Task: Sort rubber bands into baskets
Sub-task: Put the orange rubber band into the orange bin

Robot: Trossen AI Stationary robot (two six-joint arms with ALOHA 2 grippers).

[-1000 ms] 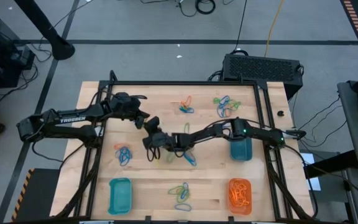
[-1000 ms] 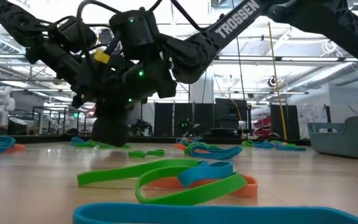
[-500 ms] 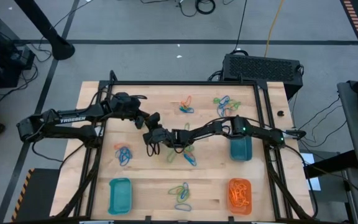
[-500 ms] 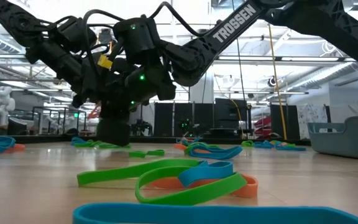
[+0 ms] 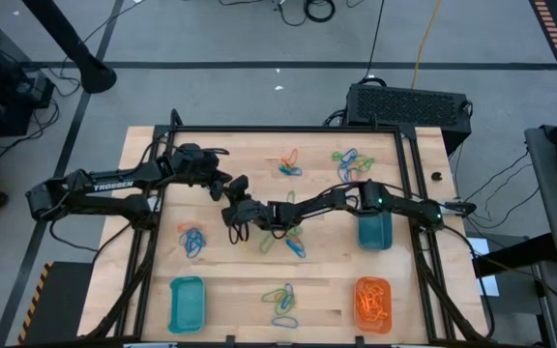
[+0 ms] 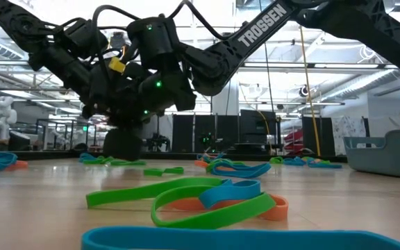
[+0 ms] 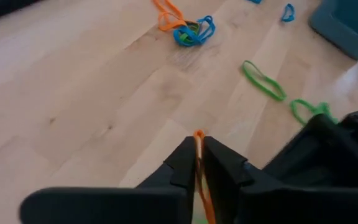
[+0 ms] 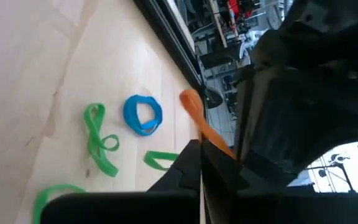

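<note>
I have both grippers meeting mid-table: the right gripper (image 8: 199, 163) is clamped on an orange rubber band (image 8: 194, 112), and the left gripper (image 7: 197, 163) pinches what I judge to be the same band. Progress is partial: the orange basket (image 5: 373, 302) holds orange bands, while mixed clusters (image 5: 283, 304) lie across the table, and the near teal basket (image 5: 187, 303) looks empty.

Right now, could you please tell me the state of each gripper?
Left gripper: closed on an orange rubber band.
Right gripper: closed on an orange rubber band, possibly the same one.
</note>
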